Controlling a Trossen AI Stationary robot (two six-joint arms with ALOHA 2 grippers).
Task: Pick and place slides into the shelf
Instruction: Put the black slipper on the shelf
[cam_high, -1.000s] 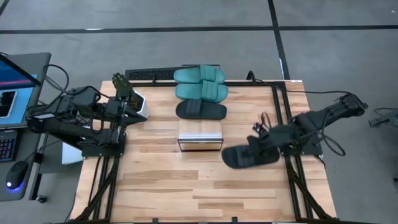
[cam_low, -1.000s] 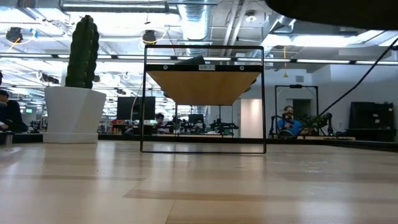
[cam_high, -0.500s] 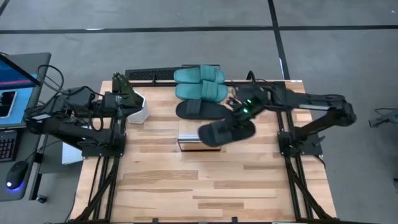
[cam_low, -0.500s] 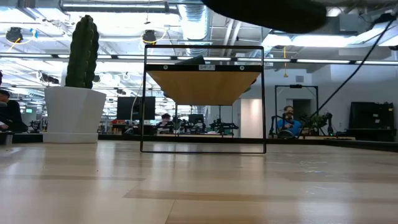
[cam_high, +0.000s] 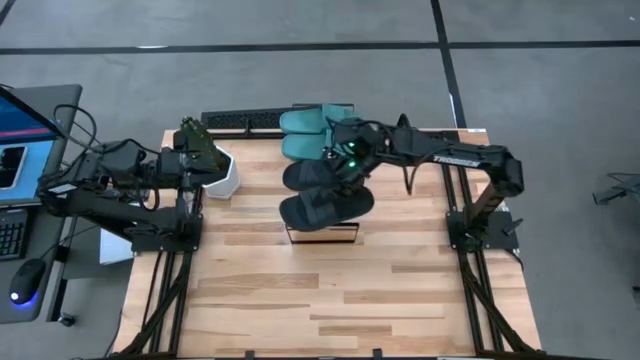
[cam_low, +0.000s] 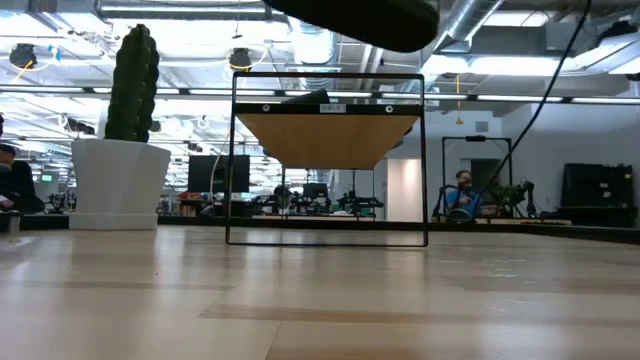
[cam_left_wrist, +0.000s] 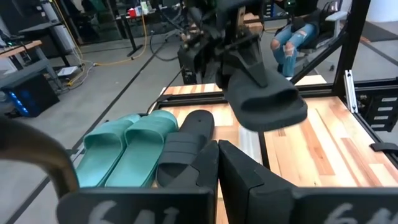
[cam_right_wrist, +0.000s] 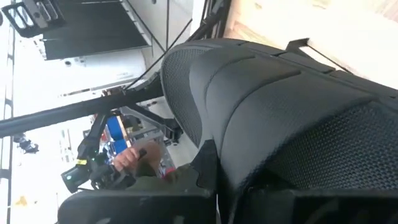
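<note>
Two teal slides (cam_high: 318, 133) and one black slide (cam_high: 308, 176) lie side by side, soles down, on the far part of the shelf (cam_high: 322, 232). They show again in the left wrist view, teal (cam_left_wrist: 127, 149) and black (cam_left_wrist: 183, 143). My right gripper (cam_high: 347, 168) reaches in from the table's right and is shut on the second black slide (cam_high: 325, 208), above the shelf's near end. In the low view that slide (cam_low: 355, 15) is higher than the shelf frame (cam_low: 326, 160). My left gripper (cam_high: 203, 163) waits shut at the table's left. My right gripper holds the black slide by its long side, at the strap, pinched between its two fingers, coming level from the table's right and far side. The slide is lifted clear of the shelf and tilts. In the right wrist view the slide (cam_right_wrist: 280, 106) hides the place of contact.
A cactus in a white pot (cam_high: 220, 172) stands on the table's left part beside my left gripper, tall in the low view (cam_low: 125, 130). The slatted tabletop (cam_high: 330, 290) lies bare on the near side. A person sits beyond the table (cam_left_wrist: 305, 37).
My right arm has swung from the table's right edge toward the far left, carrying the black slide lifted off the tabletop's right part to above the shelf's near end, next to the other black slide. The slide has hardly turned along the way.
</note>
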